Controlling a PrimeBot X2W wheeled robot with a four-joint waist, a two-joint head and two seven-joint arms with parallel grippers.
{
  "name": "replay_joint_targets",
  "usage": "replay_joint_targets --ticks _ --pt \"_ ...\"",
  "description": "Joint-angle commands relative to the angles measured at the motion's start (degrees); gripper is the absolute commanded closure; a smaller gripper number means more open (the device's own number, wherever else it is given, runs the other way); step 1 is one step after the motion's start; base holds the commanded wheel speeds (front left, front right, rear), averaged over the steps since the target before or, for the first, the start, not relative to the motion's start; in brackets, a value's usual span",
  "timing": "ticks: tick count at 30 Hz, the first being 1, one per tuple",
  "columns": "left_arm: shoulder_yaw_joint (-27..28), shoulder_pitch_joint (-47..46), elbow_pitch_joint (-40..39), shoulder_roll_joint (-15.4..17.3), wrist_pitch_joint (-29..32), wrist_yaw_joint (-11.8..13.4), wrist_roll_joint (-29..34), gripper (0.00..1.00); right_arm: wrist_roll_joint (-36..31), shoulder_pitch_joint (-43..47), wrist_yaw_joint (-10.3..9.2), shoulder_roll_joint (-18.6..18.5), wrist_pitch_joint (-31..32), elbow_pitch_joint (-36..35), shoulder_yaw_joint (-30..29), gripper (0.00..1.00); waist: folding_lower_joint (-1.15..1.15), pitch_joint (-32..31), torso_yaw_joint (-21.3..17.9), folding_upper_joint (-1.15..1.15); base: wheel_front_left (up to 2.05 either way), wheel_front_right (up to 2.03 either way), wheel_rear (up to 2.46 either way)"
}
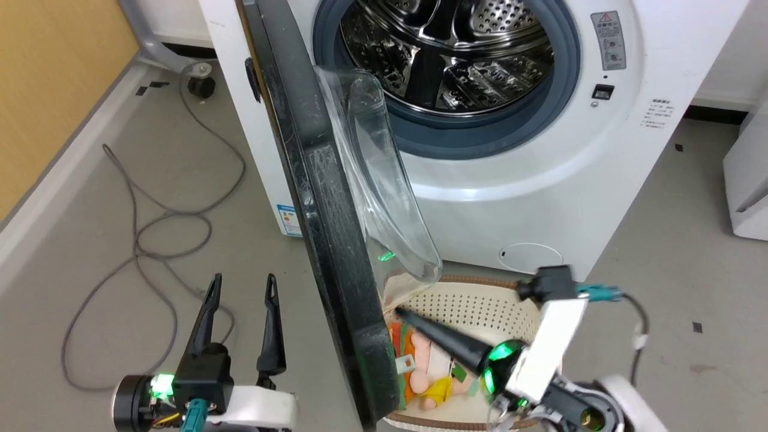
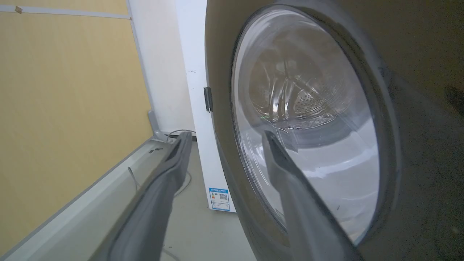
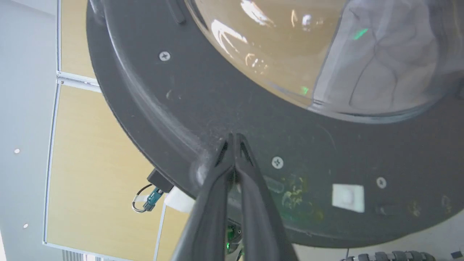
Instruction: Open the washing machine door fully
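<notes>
The washing machine is a white front-loader with its steel drum exposed. Its round black door stands swung out edge-on towards me, hinged on the left, its clear glass bowl bulging to the right. My right gripper is shut with nothing in it, its tips pressed against the door's inner black rim below the glass bowl. My left gripper hangs open on the door's outer side, fingers up and apart from it. In the left wrist view the door's outer face fills the right.
A cream laundry basket with coloured clothes and a toy sits on the floor under the door and right arm. A grey cable loops over the floor at left. A yellow wall runs along the left. Another white appliance stands at the right edge.
</notes>
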Motion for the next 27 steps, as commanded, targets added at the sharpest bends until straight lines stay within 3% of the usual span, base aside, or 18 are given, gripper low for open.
replay_joint_targets --ticks 1,7,12,15,18,21,27 --pt "0.1 0.9 0.1 0.4 -0.3 0.3 0.3 0.00 -0.4 0.9 0.07 0.0 -0.6 -0.5 -0.5 1.00 0.00 -0.1 -0.1 0.00 0.00 0.00 0.00" --pt "0.6 1.4 0.6 0.9 -0.3 0.6 0.3 0.00 -5.8 1.4 0.07 -2.0 -10.8 -3.5 -5.2 1.00 0.00 -1.1 -0.7 0.00 0.00 0.00 0.00" --pt "1.1 2.2 0.7 1.2 -0.3 0.9 0.2 0.00 -10.7 2.5 0.07 -3.4 -23.4 -5.9 -9.9 1.00 0.00 -2.1 -1.4 0.00 0.00 0.00 0.00" --pt "1.3 2.7 0.6 1.4 -0.3 1.0 0.2 0.00 -17.6 3.0 0.07 -6.3 -32.2 -6.3 -11.7 1.00 0.00 -2.6 -1.8 0.00 0.00 0.00 0.00" --pt "1.7 3.2 0.5 1.5 -0.3 1.3 0.2 0.00 -26.5 3.9 0.07 -9.2 -41.7 -4.9 -12.6 1.00 0.00 -3.1 -2.4 0.00 0.00 0.00 0.00" --pt "2.1 3.7 0.4 1.7 -0.3 1.5 0.2 0.00 -38.4 4.8 0.07 -10.3 -45.0 -2.2 -15.9 1.00 0.00 -3.5 -3.1 0.00 0.00 0.00 0.00" --pt "2.7 4.2 0.3 2.0 -0.3 1.9 0.2 0.00 -68.9 8.0 0.07 -4.8 -45.3 -5.7 -26.3 1.00 0.00 -3.7 -4.3 0.00 0.00 0.00 0.00"
